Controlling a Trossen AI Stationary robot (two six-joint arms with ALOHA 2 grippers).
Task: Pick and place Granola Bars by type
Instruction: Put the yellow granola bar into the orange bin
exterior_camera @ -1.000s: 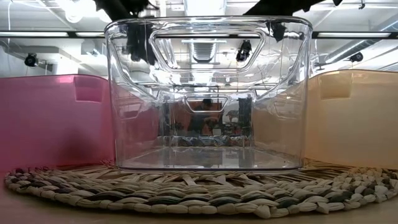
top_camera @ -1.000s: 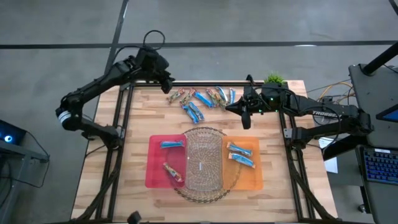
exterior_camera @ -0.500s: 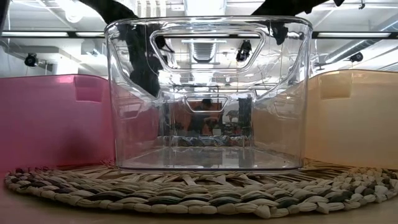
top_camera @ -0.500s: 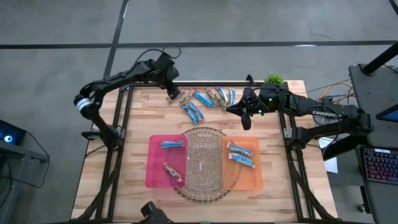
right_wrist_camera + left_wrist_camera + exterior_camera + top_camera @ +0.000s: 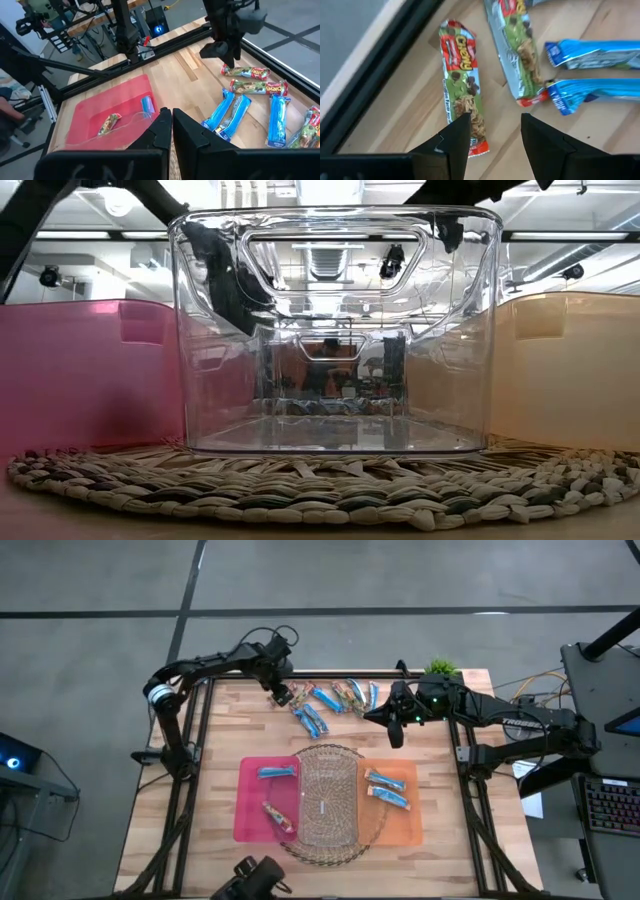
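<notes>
High view: my left gripper (image 5: 279,692) sits over the far left end of the loose granola bars (image 5: 325,700) at the table's (image 5: 200,790) far edge. My right gripper (image 5: 396,730) hangs just right of that pile. Nearer, a red tray (image 5: 250,815) holds one blue and one green-and-red bar, an orange tray (image 5: 400,825) holds two blue bars, and a clear bin (image 5: 328,802) on a woven mat (image 5: 300,845) stands between them.

Low view: the bin fills the frame, flanked by both trays.

Left wrist view: my fingers (image 5: 455,140) stand apart, empty, one tip over the end of a green-and-red chewy bar (image 5: 462,112); blue bars (image 5: 592,52) lie beside.

Right wrist view: my right fingers (image 5: 165,127) are pressed together, holding nothing.
</notes>
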